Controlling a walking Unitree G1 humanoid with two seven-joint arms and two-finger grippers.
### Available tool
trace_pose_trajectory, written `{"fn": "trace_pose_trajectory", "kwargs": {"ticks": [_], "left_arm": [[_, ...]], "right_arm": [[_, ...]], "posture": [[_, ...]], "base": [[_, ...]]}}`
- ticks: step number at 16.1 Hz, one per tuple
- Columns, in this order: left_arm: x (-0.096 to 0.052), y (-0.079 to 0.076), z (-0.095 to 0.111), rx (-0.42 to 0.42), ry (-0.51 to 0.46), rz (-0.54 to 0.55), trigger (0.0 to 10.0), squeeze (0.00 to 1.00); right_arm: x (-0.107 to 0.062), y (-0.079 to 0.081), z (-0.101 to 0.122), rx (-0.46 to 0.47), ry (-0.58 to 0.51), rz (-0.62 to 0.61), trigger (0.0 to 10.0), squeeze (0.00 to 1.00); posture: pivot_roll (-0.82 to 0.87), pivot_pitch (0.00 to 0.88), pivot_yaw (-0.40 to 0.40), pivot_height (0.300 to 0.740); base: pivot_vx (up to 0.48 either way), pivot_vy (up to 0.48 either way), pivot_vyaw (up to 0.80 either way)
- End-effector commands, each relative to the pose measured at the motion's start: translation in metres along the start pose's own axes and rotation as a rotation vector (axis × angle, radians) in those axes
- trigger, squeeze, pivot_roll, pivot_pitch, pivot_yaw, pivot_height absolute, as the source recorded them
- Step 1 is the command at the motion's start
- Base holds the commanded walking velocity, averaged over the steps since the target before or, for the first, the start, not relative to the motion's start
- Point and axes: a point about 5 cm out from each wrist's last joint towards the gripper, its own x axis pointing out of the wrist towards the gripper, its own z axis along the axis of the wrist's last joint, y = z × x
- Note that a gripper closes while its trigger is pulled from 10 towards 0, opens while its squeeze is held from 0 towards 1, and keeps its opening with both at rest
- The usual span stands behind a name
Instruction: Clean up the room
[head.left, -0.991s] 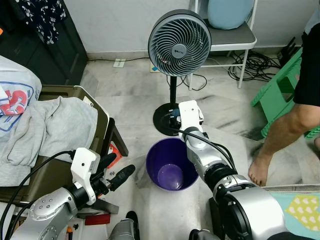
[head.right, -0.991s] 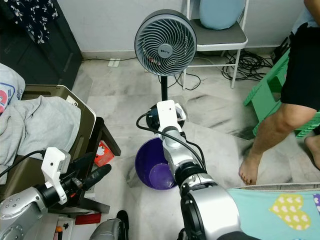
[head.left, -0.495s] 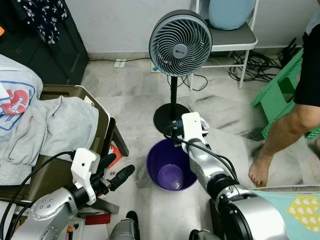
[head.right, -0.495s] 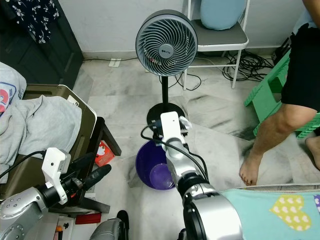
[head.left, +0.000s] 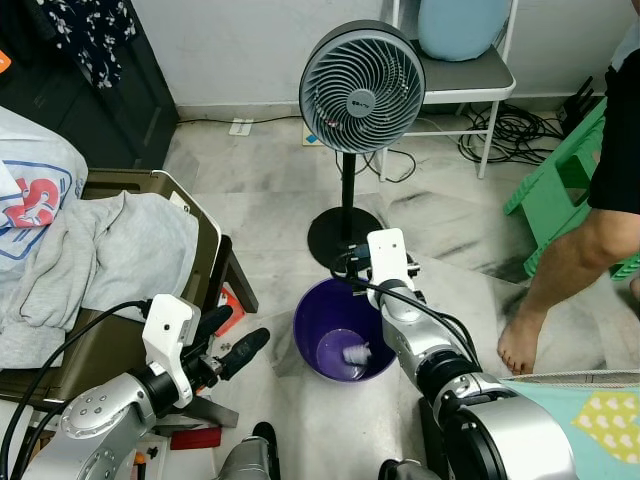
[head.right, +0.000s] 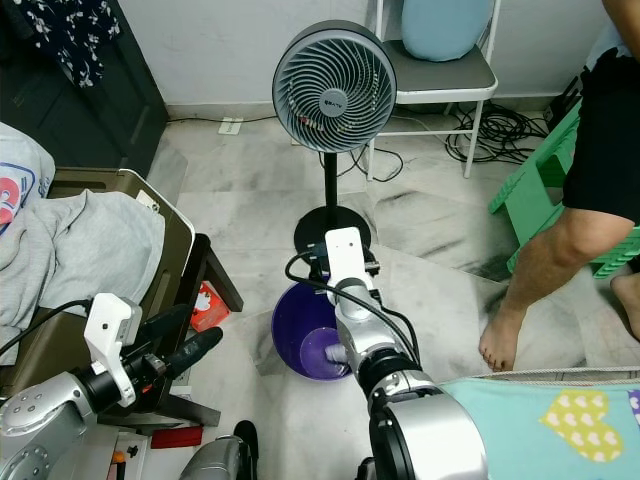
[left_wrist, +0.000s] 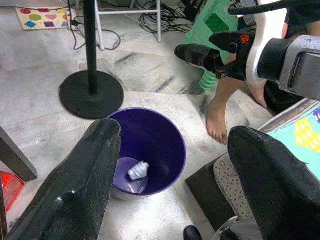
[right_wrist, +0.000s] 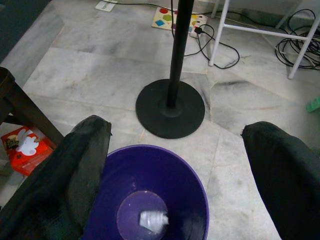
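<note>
A marble floor (head.left: 250, 190) fills the middle of the head view, with a fan (head.left: 360, 88) standing at top centre and a chair (head.left: 462, 72) behind it. Below the fan's base sits a purple bin (head.left: 340, 330), and a crumpled white wad (head.left: 355, 353) lies on its bottom. The right claw (right_wrist: 175, 175) hangs just above the bin's far rim, fingers spread wide and empty. The left claw (head.left: 232, 345) hovers at lower left, beside the bin, also released. A person's leg (head.left: 560, 270) stands at right.
</note>
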Motion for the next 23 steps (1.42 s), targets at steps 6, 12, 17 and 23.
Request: {"fn": "trace_pose_trajectory", "kwargs": {"ticks": [6, 12, 17, 23], "left_arm": [[0.003, 0.002, 0.0, 0.014, -0.002, 0.007, 10.0, 0.0], [0.018, 0.004, 0.009, 0.008, -0.069, 0.008, 10.0, 0.0], [0.038, 0.004, 0.026, -0.055, -0.216, 0.1, 10.0, 0.34], [0.048, 0.035, 0.046, -0.081, -0.43, 0.442, 10.0, 0.0]], "right_arm": [[-0.003, 0.0, 0.0, 0.025, -0.036, 0.016, 10.0, 1.0], [-0.011, -0.012, 0.008, 0.023, -0.14, 0.054, 10.0, 0.0], [-0.025, -0.036, 0.02, 0.005, -0.246, 0.044, 10.0, 0.0], [-0.05, -0.057, 0.031, -0.003, -0.32, 0.045, 10.0, 0.0]], "posture": [[0.15, 0.199, 0.062, 0.74], [0.1, 0.113, 0.041, 0.74], [0.03, 0.03, 0.038, 0.74], [-0.03, 0.0, 0.029, 0.74]], "base": [[0.0, 0.0, 0.0], [0.0, 0.0, 0.0], [0.0, 0.0, 0.0], [0.0, 0.0, 0.0]]}}
